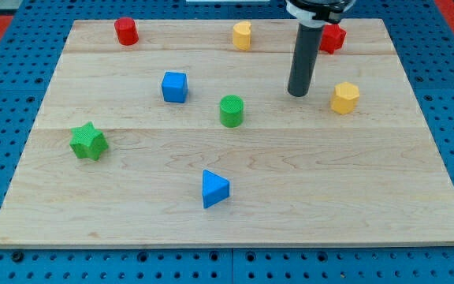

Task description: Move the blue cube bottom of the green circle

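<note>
The blue cube (174, 87) sits on the wooden board (235, 221) left of centre. The green circle (231, 110), a short cylinder, stands to its right and slightly lower in the view, apart from it. My tip (298, 93) rests on the board to the right of the green circle, between it and the yellow hexagonal block (344, 97). It touches no block and is far from the blue cube.
A green star (89, 141) lies at the left, a blue triangle (214, 188) below centre. Along the view's top are a red cylinder (126, 31), a yellow block (243, 35) and a red star (333, 37), partly behind the rod.
</note>
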### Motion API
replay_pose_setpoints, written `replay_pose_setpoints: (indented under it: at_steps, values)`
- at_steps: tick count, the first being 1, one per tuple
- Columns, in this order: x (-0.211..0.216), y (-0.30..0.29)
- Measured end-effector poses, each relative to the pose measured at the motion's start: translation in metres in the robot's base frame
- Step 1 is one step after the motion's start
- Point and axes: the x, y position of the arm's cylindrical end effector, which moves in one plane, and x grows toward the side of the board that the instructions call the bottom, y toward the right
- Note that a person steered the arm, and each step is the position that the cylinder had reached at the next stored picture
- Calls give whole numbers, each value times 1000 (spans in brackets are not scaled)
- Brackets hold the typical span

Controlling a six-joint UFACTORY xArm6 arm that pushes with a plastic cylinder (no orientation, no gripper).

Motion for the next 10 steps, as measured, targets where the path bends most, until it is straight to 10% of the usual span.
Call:
replay_pose_setpoints:
  at_steps: [3,5,6,10]
  values:
    - [-71,-136]
    - [-37,-240]
    - [18,-228]
    - [13,-154]
